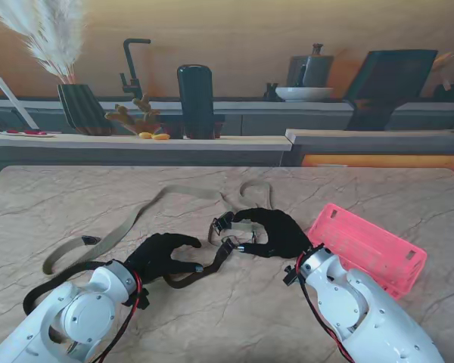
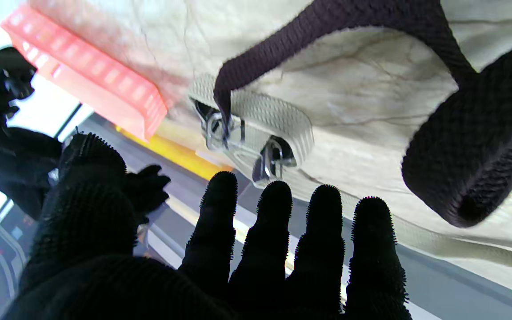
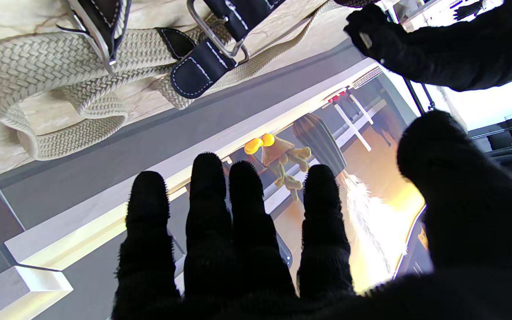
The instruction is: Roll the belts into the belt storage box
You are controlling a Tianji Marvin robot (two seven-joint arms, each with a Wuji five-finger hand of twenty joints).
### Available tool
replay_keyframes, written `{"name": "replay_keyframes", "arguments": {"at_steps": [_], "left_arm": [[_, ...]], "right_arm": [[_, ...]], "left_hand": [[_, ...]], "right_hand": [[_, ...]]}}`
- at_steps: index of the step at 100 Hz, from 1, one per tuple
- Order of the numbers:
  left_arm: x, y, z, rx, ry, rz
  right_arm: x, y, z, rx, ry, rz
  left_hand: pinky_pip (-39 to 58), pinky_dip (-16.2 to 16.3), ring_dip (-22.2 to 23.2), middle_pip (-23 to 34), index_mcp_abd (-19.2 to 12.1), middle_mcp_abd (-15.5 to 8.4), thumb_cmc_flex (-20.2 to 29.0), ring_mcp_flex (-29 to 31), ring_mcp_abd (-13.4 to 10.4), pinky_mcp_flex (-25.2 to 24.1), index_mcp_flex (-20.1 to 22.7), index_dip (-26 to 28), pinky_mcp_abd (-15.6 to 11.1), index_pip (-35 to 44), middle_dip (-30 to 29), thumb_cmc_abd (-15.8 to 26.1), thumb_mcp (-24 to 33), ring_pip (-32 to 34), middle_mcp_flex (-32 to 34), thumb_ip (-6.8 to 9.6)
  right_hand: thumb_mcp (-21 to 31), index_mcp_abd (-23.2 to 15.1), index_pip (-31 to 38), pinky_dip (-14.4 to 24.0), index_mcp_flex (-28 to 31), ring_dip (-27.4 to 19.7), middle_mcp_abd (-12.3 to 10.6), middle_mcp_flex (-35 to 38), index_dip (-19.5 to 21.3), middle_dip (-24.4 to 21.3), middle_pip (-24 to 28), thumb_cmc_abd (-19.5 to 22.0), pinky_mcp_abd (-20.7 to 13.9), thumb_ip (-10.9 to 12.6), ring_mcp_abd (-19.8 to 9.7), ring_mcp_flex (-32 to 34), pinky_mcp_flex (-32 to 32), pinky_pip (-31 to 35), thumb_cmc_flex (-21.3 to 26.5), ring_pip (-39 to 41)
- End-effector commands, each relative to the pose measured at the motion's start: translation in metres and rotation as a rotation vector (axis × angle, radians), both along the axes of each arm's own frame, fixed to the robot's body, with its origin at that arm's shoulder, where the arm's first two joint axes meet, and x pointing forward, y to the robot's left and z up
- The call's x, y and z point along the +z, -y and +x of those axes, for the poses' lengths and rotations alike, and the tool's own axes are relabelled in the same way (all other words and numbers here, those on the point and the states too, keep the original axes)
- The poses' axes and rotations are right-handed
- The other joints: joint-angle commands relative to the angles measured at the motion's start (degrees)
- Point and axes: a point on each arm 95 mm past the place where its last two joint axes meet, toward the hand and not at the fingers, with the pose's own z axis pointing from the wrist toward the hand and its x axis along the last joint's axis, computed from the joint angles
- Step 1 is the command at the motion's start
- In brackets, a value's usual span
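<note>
A beige woven belt (image 1: pixel 129 223) lies loosely across the table from the left toward the middle. Its metal buckle end (image 1: pixel 224 224) sits between my hands. A dark belt (image 1: pixel 204 271) runs under my left hand (image 1: pixel 163 255), and the left wrist view shows it curled into a loop (image 2: pixel 460 133) beside the beige buckle (image 2: pixel 256 129). My left hand's fingers (image 2: pixel 274 231) are spread and hold nothing. My right hand (image 1: pixel 276 231) hovers by the buckles, its fingers (image 3: pixel 207 213) straight and apart. The beige belt (image 3: pixel 60 80) and the dark leather tabs (image 3: pixel 202 62) lie beyond them. The pink storage box (image 1: pixel 367 246) lies to the right.
A grey counter ledge (image 1: pixel 136 142) runs along the table's far edge. On it stand a dark vase with pampas grass (image 1: pixel 79 106), a black cylinder (image 1: pixel 195 102) and small ornaments. The marble table (image 1: pixel 234 318) stretches nearer to me between my arms.
</note>
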Motion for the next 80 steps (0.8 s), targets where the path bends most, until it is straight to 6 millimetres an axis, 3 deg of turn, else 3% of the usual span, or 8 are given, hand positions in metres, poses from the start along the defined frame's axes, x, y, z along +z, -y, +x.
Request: {"name": "replay_keyframes", "arguments": {"at_steps": [1, 34, 37, 50, 53, 66, 80], "left_arm": [[-0.005, 0.012, -0.004, -0.021, 0.008, 0.034], [-0.027, 0.04, 0.0, 0.031, 0.048, 0.134], [-0.028, 0.041, 0.001, 0.033, 0.056, 0.145], [-0.032, 0.041, 0.002, 0.029, 0.049, 0.181], [-0.033, 0.042, 0.002, 0.027, 0.044, 0.185], [-0.038, 0.042, 0.004, 0.012, 0.029, 0.219], [-0.043, 0.043, 0.005, 0.022, 0.034, 0.237]], "right_arm": [[-0.002, -0.001, -0.004, -0.003, 0.0, 0.006], [-0.001, 0.005, -0.007, -0.031, 0.017, 0.016], [-0.001, 0.005, -0.007, -0.033, 0.018, 0.016], [0.0, 0.006, -0.007, -0.038, 0.021, 0.017], [0.0, 0.006, -0.007, -0.039, 0.021, 0.017], [0.0, 0.006, -0.007, -0.043, 0.022, 0.018], [0.0, 0.006, -0.007, -0.046, 0.025, 0.018]], "left_hand": [[1.55, -0.43, 0.75, 1.13, 1.01, -1.03, 0.78, -1.41, -0.7, -1.49, -2.09, 0.44, -1.62, -0.16, 0.86, -1.21, 0.27, 0.71, -1.37, 1.63], [4.59, -0.98, 1.24, 3.72, 4.94, 0.4, -0.05, -7.16, 0.16, -5.96, -8.77, -3.13, -2.29, -2.37, 1.04, -2.52, 3.58, 3.0, -9.0, 1.92], [5.94, -2.31, 0.93, 4.51, 5.19, 0.57, -2.86, -6.84, 0.5, -6.01, -8.86, -4.2, -1.82, -1.01, 0.43, -3.97, 9.71, 3.75, -8.78, 1.37], [8.08, -1.4, 1.66, 6.32, 5.43, 0.53, -2.64, -5.22, 0.52, -5.16, -7.19, -3.4, -1.12, 0.59, 1.27, -5.02, 12.14, 5.38, -6.99, 1.25], [8.74, -0.84, 1.79, 6.74, 5.37, 0.55, -4.43, -4.64, 0.42, -4.87, -6.9, -2.74, -1.05, 1.19, 1.51, -6.27, 17.04, 5.79, -6.13, 0.8], [11.53, 0.59, 1.58, 8.87, 4.62, 0.38, -3.75, -1.82, -0.69, -3.22, -6.83, -1.2, -1.57, 4.04, 2.26, -7.32, 21.75, 7.14, -3.39, 0.7], [15.32, 2.53, 2.52, 11.78, 3.76, 0.02, -2.55, 1.41, -0.05, -1.26, -5.46, 1.14, -0.22, 9.25, 3.29, -7.91, 28.25, 10.7, 0.28, 0.53]], "right_hand": [[1.65, -0.82, -0.18, 0.68, 0.36, 0.58, -1.14, 0.51, -0.26, 0.38, 0.5, -1.05, -1.63, -0.8, -1.38, 1.22, 0.12, 1.16, -1.43, 0.95], [0.86, -0.89, -0.08, 0.82, 0.8, 0.99, -1.25, 1.39, -0.39, 0.46, 0.97, 0.01, -1.27, -0.64, -1.27, 1.83, 0.42, 1.79, -1.68, 1.63], [0.8, -0.81, -0.08, 0.83, 0.79, 1.01, -1.26, 1.38, -0.4, 0.45, 0.96, 0.05, -1.25, -0.62, -1.38, 1.85, 0.37, 1.81, -1.62, 1.66], [0.43, -0.73, -0.11, 0.84, 0.83, 1.09, -1.21, 1.54, -0.45, 0.45, 1.01, 0.36, -1.17, -0.55, -1.25, 1.91, 0.38, 1.95, -1.61, 1.74], [0.37, -0.71, -0.1, 0.84, 0.87, 1.12, -1.24, 1.61, -0.46, 0.46, 1.03, 0.43, -1.17, -0.53, -1.24, 1.99, 0.38, 1.97, -1.56, 1.79], [0.09, -0.74, -0.08, 0.86, 0.99, 1.22, -1.31, 1.84, -0.47, 0.51, 1.16, 0.77, -1.19, -0.45, -1.31, 2.16, 0.43, 2.09, -1.54, 1.93], [-0.17, -0.73, -0.05, 0.89, 1.08, 1.32, -1.28, 1.96, -0.48, 0.53, 1.21, 1.05, -1.09, -0.37, -1.33, 2.25, 0.5, 2.23, -1.56, 2.04]]}}
